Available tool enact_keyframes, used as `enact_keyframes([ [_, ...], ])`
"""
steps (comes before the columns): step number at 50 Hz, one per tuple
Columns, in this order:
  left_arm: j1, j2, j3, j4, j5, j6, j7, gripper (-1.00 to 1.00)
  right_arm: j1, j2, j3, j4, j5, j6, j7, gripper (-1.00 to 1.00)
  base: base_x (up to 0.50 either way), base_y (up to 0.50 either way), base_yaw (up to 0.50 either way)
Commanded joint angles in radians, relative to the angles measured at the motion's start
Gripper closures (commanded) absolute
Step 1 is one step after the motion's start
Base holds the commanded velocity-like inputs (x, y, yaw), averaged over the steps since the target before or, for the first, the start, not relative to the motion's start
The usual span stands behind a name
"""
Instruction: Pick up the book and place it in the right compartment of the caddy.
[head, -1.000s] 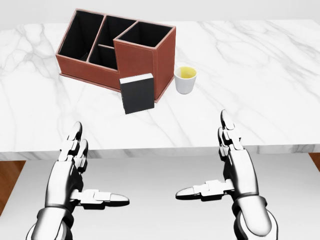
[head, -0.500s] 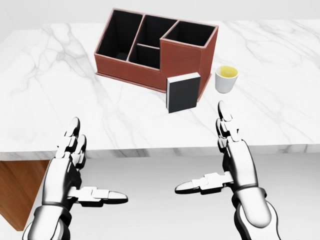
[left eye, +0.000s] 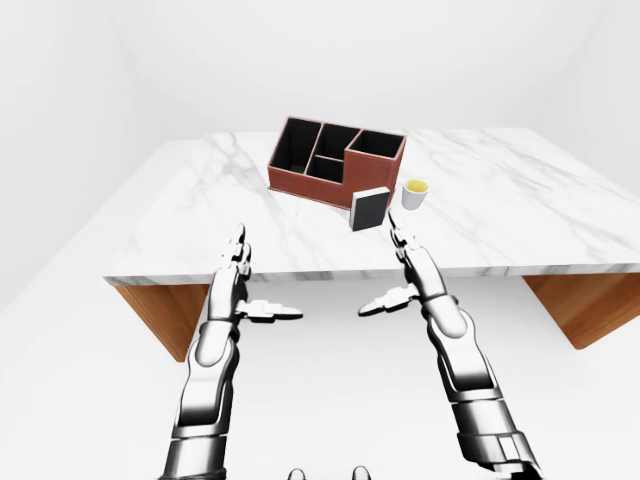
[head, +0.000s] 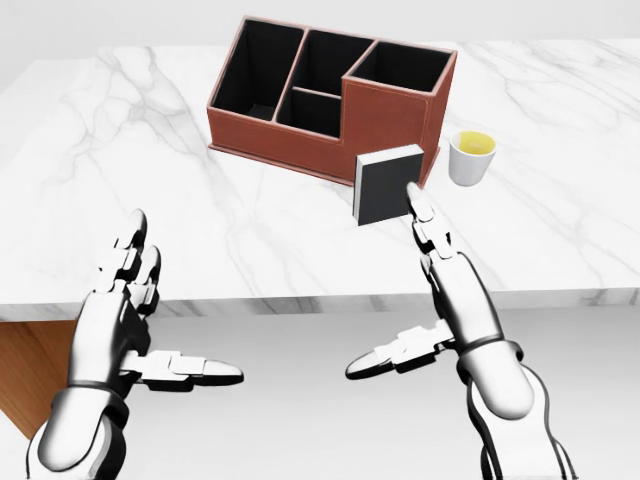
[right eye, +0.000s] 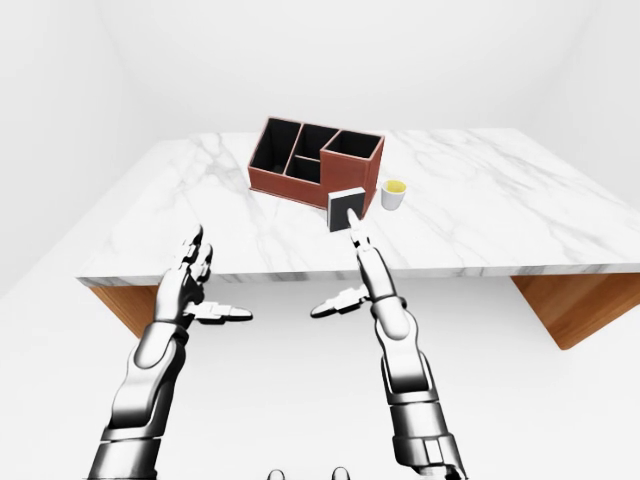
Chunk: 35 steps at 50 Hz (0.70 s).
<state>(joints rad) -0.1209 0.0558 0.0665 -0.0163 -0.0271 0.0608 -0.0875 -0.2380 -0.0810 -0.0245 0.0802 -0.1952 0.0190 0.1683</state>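
Book (head: 388, 185) upright against caddy (head: 330, 100)

Glossy marble table (head: 120, 150), matt leathery caddy (head: 390, 115), polished-metal right hand (head: 450, 290).

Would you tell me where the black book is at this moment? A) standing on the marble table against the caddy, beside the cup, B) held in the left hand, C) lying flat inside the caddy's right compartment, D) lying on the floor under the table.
A: the book stands upright on the table against the caddy, just left of the cup in the head view, and neither the left hand nor the right hand holds it.
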Motion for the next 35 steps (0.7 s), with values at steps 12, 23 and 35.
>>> enact_keyframes([
  [12, -0.225, 0.120, 0.115, -0.054, -0.053, 0.026, -0.025, -1.00, -0.232, -0.072, -0.019, -0.095, -0.199, 0.068, 0.239, -1.00, 0.00, 0.00, 0.00],
  [23, -0.204, 0.135, 0.128, -0.114, -0.084, 0.026, 0.006, -1.00, -0.296, -0.102, -0.038, -0.125, -0.208, 0.068, 0.256, -1.00, 0.15, 0.00, 0.00],
  [35, -0.177, 0.122, 0.123, -0.162, -0.084, 0.026, -0.006, -1.00, -0.294, -0.096, -0.034, -0.247, -0.222, 0.068, 0.274, -1.00, 0.29, 0.00, 0.00],
])
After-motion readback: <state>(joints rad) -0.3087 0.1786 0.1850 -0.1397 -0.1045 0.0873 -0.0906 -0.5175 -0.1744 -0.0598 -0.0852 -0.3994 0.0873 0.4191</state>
